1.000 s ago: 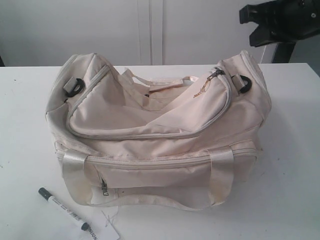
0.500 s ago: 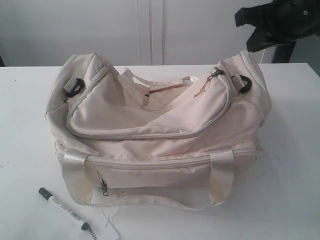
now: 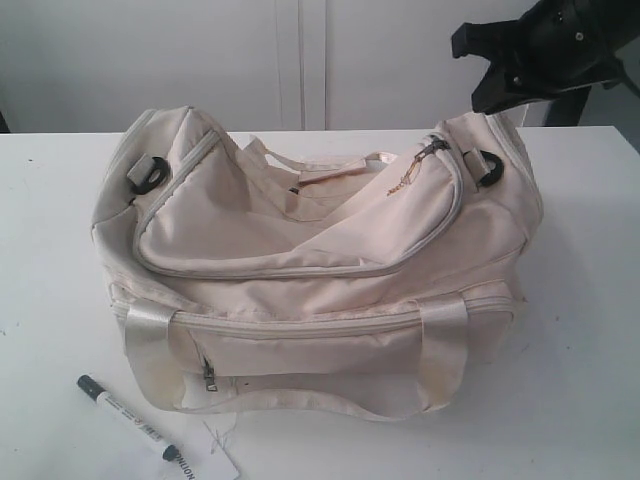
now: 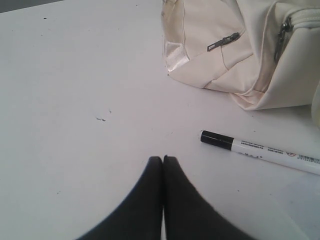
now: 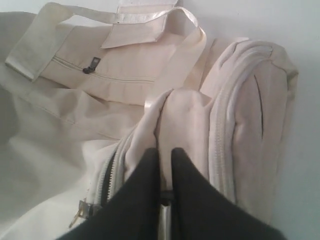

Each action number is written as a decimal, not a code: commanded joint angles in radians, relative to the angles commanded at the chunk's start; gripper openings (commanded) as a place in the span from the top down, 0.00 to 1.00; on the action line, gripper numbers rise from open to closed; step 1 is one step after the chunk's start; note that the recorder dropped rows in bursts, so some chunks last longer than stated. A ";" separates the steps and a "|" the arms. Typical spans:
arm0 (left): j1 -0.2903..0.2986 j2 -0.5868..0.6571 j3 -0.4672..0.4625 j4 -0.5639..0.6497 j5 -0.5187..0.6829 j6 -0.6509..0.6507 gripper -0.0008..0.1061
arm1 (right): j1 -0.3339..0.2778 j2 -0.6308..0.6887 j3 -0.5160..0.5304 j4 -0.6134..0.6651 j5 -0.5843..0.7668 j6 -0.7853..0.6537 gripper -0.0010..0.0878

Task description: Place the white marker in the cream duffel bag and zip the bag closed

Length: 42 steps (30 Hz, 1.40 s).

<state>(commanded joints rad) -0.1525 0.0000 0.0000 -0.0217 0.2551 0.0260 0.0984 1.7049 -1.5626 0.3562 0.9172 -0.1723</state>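
Note:
The cream duffel bag [image 3: 300, 250] sits mid-table, its gold chain pull [image 3: 405, 180] at the right end of the curved top zipper. The white marker [image 3: 128, 418] lies on the table in front of the bag's left corner, dark cap to the left. In the left wrist view the marker [image 4: 260, 150] lies just beyond my left gripper [image 4: 163, 159], which is shut and empty over bare table. My right gripper [image 5: 165, 152] hovers over the bag's right end [image 5: 240, 125], jaws a narrow gap apart with nothing between them. The zipper slider [image 5: 80, 212] shows beside it.
A flat white paper tag [image 3: 205, 465] with black letters lies by the marker's tail at the table's front edge. My right arm [image 3: 560, 45] hangs dark above the bag's back right corner. White table [image 3: 580, 380] surrounds the bag; a white wall stands behind.
My right arm has moved left and slightly down toward the bag's right end. The bag, marker and tag have not moved.

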 joint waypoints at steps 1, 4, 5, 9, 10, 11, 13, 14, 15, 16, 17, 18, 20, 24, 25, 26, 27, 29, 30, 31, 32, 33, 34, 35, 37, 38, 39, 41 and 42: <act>0.000 0.000 0.000 0.000 0.000 0.000 0.99 | 0.000 0.000 0.000 -0.045 0.000 0.028 0.81; 0.000 0.000 0.000 0.000 0.000 0.000 0.99 | 0.000 0.000 0.000 -0.107 0.000 0.064 0.80; 0.000 0.000 0.000 0.000 0.000 0.000 0.99 | 0.000 0.000 0.000 -0.107 -0.002 0.064 0.80; 0.000 0.000 0.000 0.000 0.000 0.000 0.99 | 0.000 0.007 0.000 -0.109 -0.008 0.067 0.72; 0.000 0.000 0.000 0.000 0.000 0.000 0.99 | 0.000 0.012 0.000 -0.109 -0.008 0.067 0.68; 0.000 0.000 0.000 0.000 0.000 0.000 0.99 | 0.000 0.018 0.000 -0.111 -0.008 0.070 0.66; 0.000 0.000 0.000 0.000 0.000 0.000 0.99 | 0.000 0.025 0.000 -0.122 -0.004 0.074 0.64; 0.000 0.000 0.000 0.000 0.000 0.000 0.99 | 0.000 0.030 0.000 -0.130 0.000 0.083 0.64; 0.000 0.000 0.000 0.000 0.000 0.000 0.99 | 0.000 0.035 0.000 -0.137 0.002 0.090 0.64; 0.000 0.000 0.000 0.000 0.000 0.000 0.99 | 0.000 0.039 0.000 -0.145 0.002 0.094 0.64; 0.000 0.000 0.000 0.000 0.000 0.000 0.99 | 0.000 0.042 0.000 -0.147 0.002 0.096 0.64; 0.000 0.000 0.000 0.000 0.000 0.000 0.99 | 0.000 0.046 0.000 -0.147 0.002 0.097 0.64; 0.000 0.000 0.000 0.000 0.000 0.000 0.99 | 0.000 0.050 0.000 -0.147 0.002 0.097 0.64; 0.000 0.000 0.000 0.000 0.000 0.000 0.99 | 0.000 0.060 0.000 -0.147 0.000 0.097 0.64; 0.000 0.000 0.000 0.000 0.000 0.000 0.99 | 0.000 0.062 0.000 -0.147 0.000 0.097 0.64; 0.000 0.000 0.000 0.000 0.000 0.000 0.99 | 0.000 0.066 0.000 -0.147 0.002 0.097 0.65; 0.000 0.000 0.000 0.000 0.000 0.000 0.99 | 0.000 0.068 0.000 -0.147 0.002 0.097 0.67; 0.000 0.000 0.000 0.000 0.000 0.000 0.99 | 0.000 0.070 0.000 -0.143 0.002 0.097 0.76; 0.000 0.000 0.000 0.000 0.000 0.000 0.99 | 0.000 0.070 0.000 -0.143 0.002 0.097 0.82; 0.000 0.000 0.000 0.000 0.000 0.000 0.99 | 0.000 0.070 0.000 -0.143 0.002 0.097 0.88; 0.000 0.000 0.000 0.000 0.000 0.000 0.99 | 0.000 0.070 0.000 -0.143 0.002 0.097 0.95; 0.000 0.000 0.000 0.000 0.000 0.000 0.99 | 0.000 0.070 0.000 -0.143 0.002 0.097 0.99; 0.000 0.000 0.000 0.000 0.000 0.000 0.99 | 0.000 0.070 0.000 -0.143 0.002 0.097 0.99; 0.000 0.000 0.000 0.000 0.000 0.000 0.99 | 0.000 0.070 0.000 -0.143 0.002 0.097 0.99; 0.000 0.000 0.000 0.000 0.000 0.000 0.99 | 0.000 0.070 0.000 -0.138 0.002 0.097 0.99; 0.000 0.000 0.000 0.000 0.000 0.000 0.99 | 0.000 0.068 0.000 -0.136 0.002 0.097 0.99; 0.000 0.000 0.000 0.000 0.000 0.000 0.99 | 0.000 0.062 0.000 -0.134 0.002 0.097 0.99; 0.000 0.000 0.000 0.000 0.000 0.000 0.99 | 0.000 0.052 0.000 -0.132 0.002 0.097 0.99; 0.000 0.000 0.000 0.000 0.000 0.000 0.99 | 0.000 0.044 0.000 -0.132 0.000 0.097 0.99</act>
<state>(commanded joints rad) -0.1525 0.0000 0.0000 -0.0217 0.2551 0.0260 0.0984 1.7487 -1.5626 0.2244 0.9175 -0.0756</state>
